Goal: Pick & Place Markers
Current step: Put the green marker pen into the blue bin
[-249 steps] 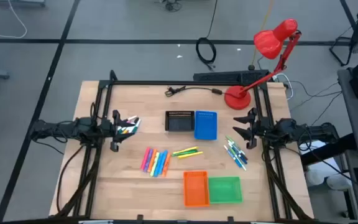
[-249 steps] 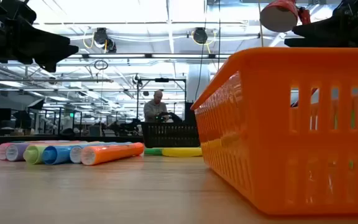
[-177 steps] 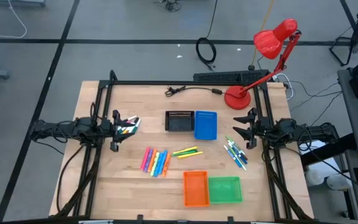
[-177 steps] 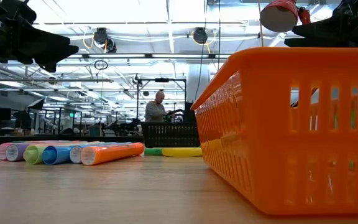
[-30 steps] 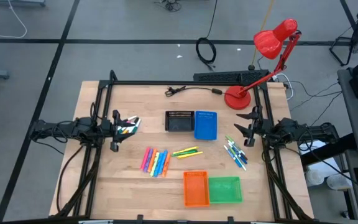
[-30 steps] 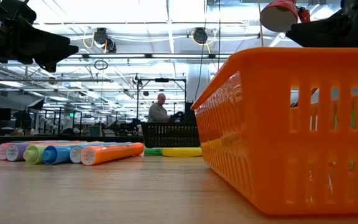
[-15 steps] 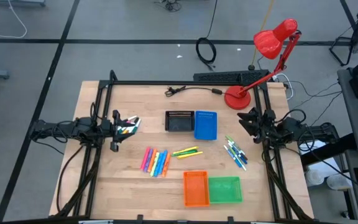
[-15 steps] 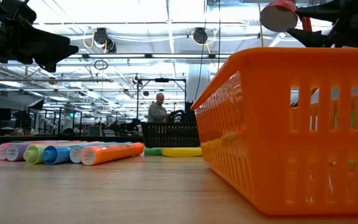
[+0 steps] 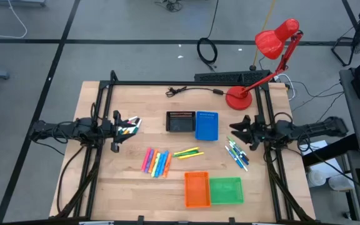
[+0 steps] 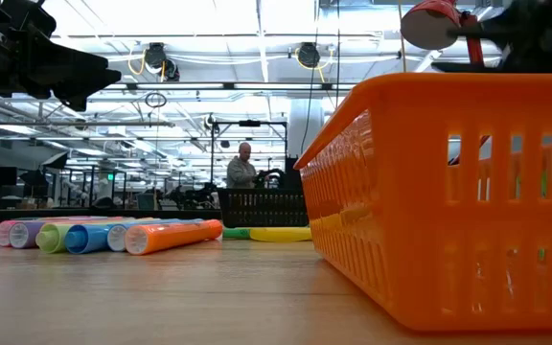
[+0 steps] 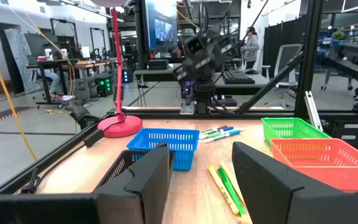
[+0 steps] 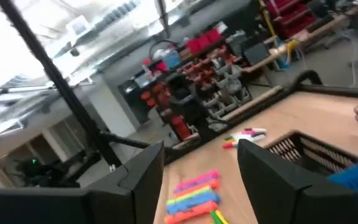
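Markers lie on the wooden table in loose groups: pink and orange ones (image 9: 157,162) in the middle, yellow and green ones (image 9: 188,152) beside them, blue and green ones (image 9: 236,152) at the right, and a few (image 9: 129,128) at the left. My left gripper (image 9: 115,131) hangs open and level over the left edge, next to that last group, with nothing between its fingers (image 11: 143,180). My right gripper (image 9: 237,132) is open above the right edge, near the blue and green markers, rolled to one side and holding nothing (image 12: 201,168).
A black tray (image 9: 180,122) and a blue tray (image 9: 207,125) stand at the middle back. An orange tray (image 9: 197,189) and a green tray (image 9: 225,190) stand at the near edge. A red desk lamp (image 9: 237,97) and a cable (image 9: 189,90) are at the back.
My right gripper has risen a little, reached out toward the table's middle and rolled about its own axis, staying open. My left gripper and the markers have kept still.
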You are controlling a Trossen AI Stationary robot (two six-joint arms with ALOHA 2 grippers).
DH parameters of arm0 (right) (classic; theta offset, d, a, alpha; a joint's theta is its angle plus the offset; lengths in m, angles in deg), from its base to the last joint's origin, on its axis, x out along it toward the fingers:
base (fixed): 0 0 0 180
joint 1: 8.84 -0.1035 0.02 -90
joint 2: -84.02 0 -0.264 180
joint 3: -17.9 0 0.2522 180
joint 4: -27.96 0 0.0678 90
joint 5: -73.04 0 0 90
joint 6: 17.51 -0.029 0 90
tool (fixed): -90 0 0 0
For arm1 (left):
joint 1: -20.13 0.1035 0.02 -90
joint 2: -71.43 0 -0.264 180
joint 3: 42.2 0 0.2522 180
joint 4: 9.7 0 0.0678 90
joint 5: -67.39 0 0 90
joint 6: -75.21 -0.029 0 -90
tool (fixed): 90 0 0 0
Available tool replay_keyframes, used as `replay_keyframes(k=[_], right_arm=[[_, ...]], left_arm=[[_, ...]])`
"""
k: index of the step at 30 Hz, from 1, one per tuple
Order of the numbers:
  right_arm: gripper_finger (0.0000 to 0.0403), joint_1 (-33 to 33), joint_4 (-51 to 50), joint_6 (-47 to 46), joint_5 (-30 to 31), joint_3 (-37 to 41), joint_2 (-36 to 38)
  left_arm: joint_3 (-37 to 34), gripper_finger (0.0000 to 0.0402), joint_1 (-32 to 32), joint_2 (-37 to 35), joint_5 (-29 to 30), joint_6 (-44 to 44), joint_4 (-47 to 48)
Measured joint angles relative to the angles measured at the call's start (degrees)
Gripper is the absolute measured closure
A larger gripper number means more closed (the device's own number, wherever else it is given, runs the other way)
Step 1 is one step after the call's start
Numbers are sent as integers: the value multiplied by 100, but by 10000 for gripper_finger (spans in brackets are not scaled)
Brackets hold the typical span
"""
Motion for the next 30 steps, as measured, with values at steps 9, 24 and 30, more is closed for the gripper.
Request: replay_keyframes(k=[9, 24, 30], right_arm=[[211, -918, 37, 763, 347, -1732, -2984], [211, -967, -8096, -3403, 1621, -3940, -4996], [211, -822, -8425, -4159, 1259, -3503, -4945]], left_arm=[[0, 220, -1, -1, 1, -1, -2], [0, 220, -1, 1, -1, 0, 0], [0, 220, 0, 1, -1, 1, 0]])
